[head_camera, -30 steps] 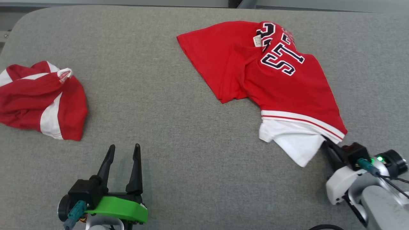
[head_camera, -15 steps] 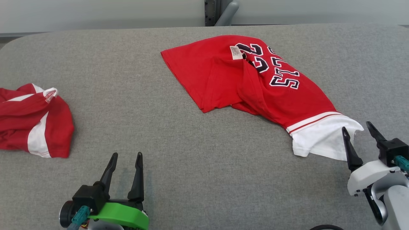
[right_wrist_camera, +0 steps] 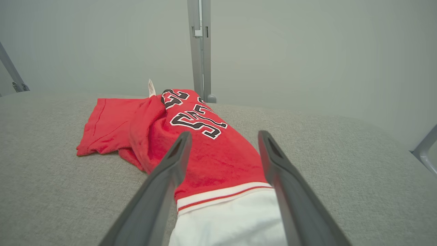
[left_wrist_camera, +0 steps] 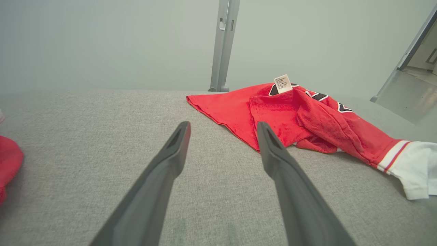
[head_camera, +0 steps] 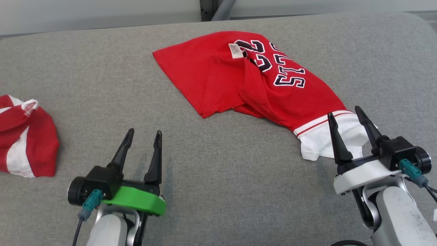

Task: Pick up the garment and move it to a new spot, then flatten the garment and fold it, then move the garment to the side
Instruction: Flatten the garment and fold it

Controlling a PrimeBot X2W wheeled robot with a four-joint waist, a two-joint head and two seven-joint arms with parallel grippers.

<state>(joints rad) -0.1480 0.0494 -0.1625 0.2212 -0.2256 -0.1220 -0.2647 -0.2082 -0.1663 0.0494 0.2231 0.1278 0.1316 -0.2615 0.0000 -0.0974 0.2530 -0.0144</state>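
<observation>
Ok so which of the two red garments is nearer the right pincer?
The lettered red jersey, its white end right at the right pincer; the bunched red-and-white garment lies far off by the left edge.

Starting from the garment (head_camera: 259, 82), lying rumpled on the table (head_camera: 205, 191), one end pointing back and left, the other running forward and right. On top of the garment, near its far edge, a label (head_camera: 234, 50). Right at the garment's near end, the right gripper (head_camera: 344, 111), fingers either side of that end. Forward and left of the garment, well apart from it, the left gripper (head_camera: 145, 131) over bare table. Far off to the garment's left, a second garment (head_camera: 24, 140), heaped on the same table. Behind the garment, past the table's far edge, a post (head_camera: 215, 6).
</observation>
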